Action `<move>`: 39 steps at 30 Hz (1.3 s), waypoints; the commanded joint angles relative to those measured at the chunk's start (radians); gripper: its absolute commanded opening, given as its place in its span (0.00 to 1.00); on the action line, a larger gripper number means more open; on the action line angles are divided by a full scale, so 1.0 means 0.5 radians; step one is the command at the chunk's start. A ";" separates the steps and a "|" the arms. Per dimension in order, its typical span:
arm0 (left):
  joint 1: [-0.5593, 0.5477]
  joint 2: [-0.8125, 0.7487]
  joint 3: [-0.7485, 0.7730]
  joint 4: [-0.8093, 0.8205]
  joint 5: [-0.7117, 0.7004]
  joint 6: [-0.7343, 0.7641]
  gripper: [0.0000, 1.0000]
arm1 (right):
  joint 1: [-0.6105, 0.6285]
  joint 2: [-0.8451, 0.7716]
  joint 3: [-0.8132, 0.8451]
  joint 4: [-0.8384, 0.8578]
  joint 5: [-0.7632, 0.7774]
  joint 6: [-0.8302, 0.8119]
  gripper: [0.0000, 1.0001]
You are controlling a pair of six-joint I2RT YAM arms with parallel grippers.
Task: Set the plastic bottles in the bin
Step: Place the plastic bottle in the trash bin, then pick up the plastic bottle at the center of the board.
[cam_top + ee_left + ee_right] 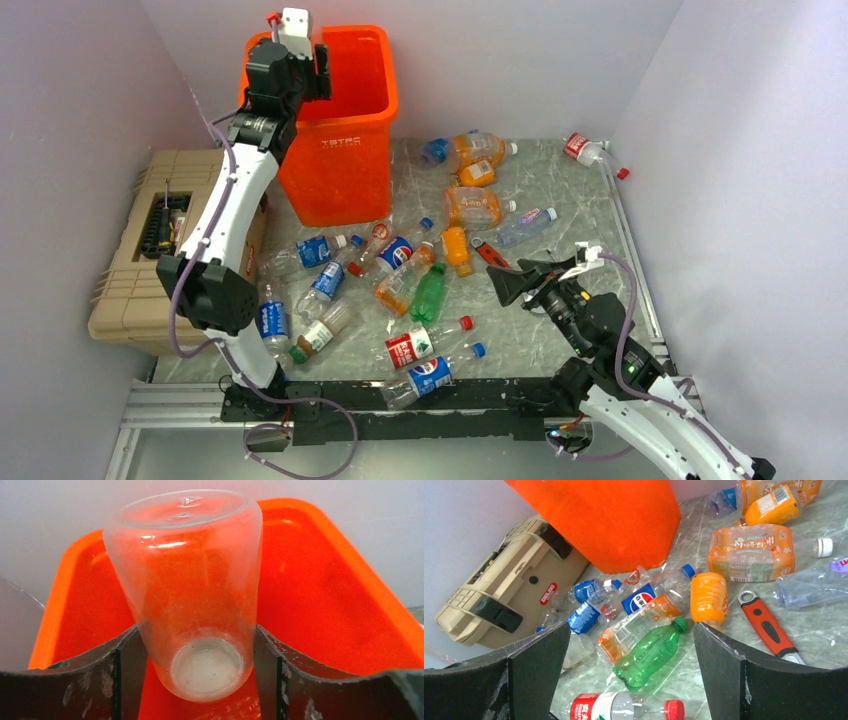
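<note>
Left pincer clamping clear bottle, held above orange bin mouth

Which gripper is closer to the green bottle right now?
Right. The right gripper hovers open just right of the green bottle; the left gripper is far off, holding a clear bottle over the bin.

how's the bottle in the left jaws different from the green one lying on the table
The clear bottle has no tint; the green bottle is green all through. The clear bottle is clamped between the jaws of the left gripper over the orange bin; the green bottle lies on its side on the table, touched by no gripper. Both are see-through plastic with no label showing.
</note>
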 commanded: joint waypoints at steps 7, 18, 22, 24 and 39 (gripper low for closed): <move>0.018 -0.204 -0.033 0.209 0.009 -0.126 0.99 | 0.003 -0.090 -0.028 -0.027 0.113 -0.043 0.98; -0.093 -0.951 -0.491 -0.017 0.475 -0.404 1.00 | 0.004 0.099 0.058 -0.042 0.230 0.003 0.97; -0.255 -1.100 -0.699 -0.327 0.758 -0.366 1.00 | 0.004 0.324 0.113 -0.127 0.314 0.051 0.96; -0.356 -1.124 -0.804 -0.460 0.985 -0.298 0.99 | 0.002 0.483 0.148 -0.160 0.315 0.080 0.96; -0.660 -1.323 -1.988 0.299 1.280 -0.472 0.99 | -0.288 1.465 0.150 0.375 -0.074 0.097 0.91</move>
